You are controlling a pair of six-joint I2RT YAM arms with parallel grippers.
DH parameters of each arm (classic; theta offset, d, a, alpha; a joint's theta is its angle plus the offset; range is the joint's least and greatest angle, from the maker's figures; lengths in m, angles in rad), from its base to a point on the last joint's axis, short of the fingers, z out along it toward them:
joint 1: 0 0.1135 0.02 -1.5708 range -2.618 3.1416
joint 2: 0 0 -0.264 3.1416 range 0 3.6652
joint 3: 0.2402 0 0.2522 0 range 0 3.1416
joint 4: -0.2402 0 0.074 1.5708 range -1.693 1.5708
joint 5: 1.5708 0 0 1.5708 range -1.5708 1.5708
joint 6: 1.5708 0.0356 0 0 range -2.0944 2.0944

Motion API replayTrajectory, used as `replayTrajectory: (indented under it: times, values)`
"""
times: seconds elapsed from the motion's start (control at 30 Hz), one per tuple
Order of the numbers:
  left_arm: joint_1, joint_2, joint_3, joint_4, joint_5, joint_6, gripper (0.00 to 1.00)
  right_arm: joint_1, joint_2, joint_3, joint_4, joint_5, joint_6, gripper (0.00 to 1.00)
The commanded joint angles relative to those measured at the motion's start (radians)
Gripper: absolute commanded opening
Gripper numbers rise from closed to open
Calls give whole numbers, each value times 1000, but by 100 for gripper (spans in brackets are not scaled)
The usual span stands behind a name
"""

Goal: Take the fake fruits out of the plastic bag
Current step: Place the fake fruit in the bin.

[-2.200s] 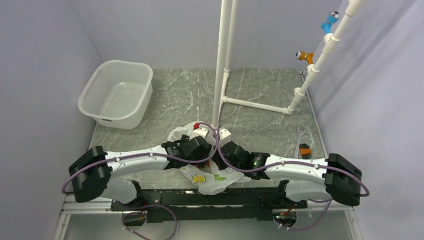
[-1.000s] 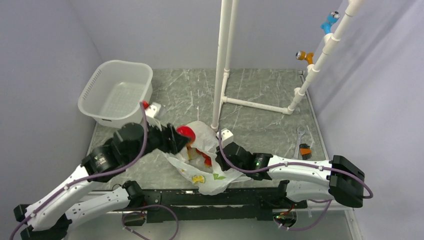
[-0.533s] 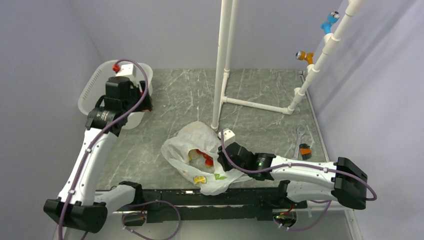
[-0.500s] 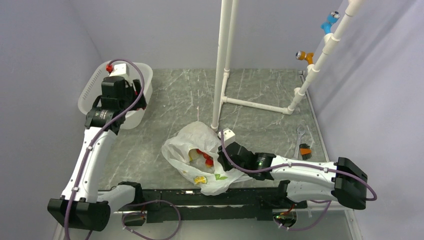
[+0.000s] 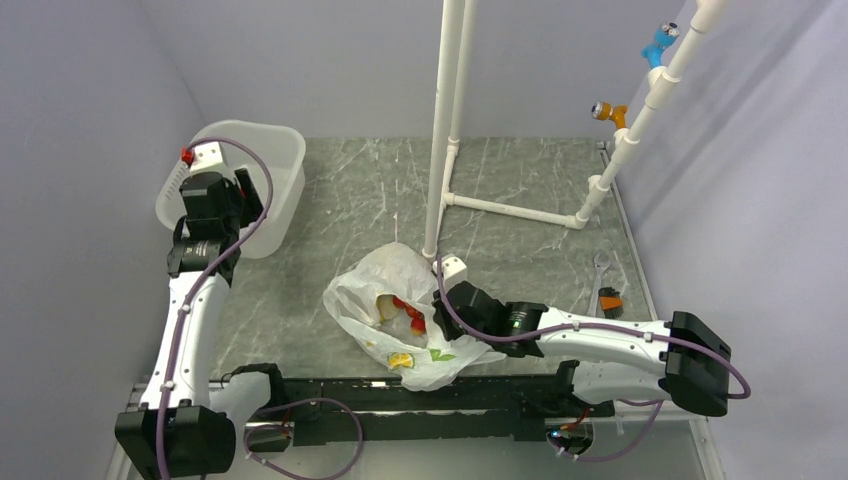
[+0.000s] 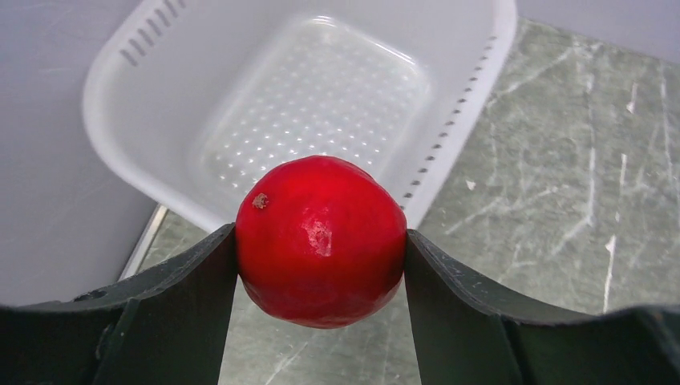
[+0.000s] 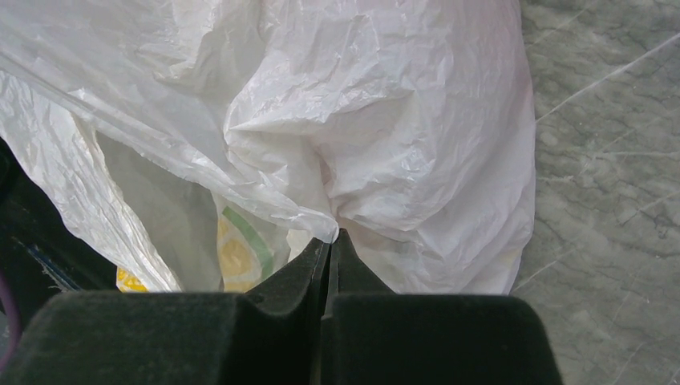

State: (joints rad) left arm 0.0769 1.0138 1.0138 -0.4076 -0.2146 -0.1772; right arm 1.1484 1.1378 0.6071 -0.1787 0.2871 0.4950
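My left gripper (image 6: 321, 241) is shut on the larger red round fruit (image 6: 321, 228) and holds it in the air, just in front of the near rim of the white perforated tub (image 6: 449, 136). In the top view this gripper (image 5: 238, 196) is at the tub's near side, and the fruit is hidden under the wrist. The plastic bag (image 5: 385, 275) lies crumpled at the table's middle front. Small red balls (image 5: 410, 312) and a bit of the yellow banana (image 5: 385, 305) show in its mouth. My right gripper (image 5: 445, 300) is shut on a fold of the plastic bag (image 7: 385, 144).
The white tub (image 5: 270, 150) stands at the back left by the wall. An upright white pipe frame (image 5: 440, 130) rises just behind the bag. A wrench (image 5: 600, 270) and a small orange-black tool (image 5: 610, 300) lie at the right edge.
My left gripper lifted the red round fruit out of the bag and swung it back and left to the tub. My right gripper has stayed shut on the bag.
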Motion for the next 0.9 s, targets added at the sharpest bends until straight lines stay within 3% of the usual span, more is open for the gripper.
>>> replayTrajectory:
  times: [0.0,0.33,0.7,0.87]
  values:
    - [57,36,0,76,-25,-4,50,-3,14,40,27,-8,7,0]
    - [179,222,51,92,87,-59,49,-4,-20,48,25,-10,-1,0]
    - [243,430,166,-8,192,-73,53,-3,2,51,37,-23,-7,0]
    - [237,604,374,-146,130,-86,52,-2,36,80,37,-46,-1,0]
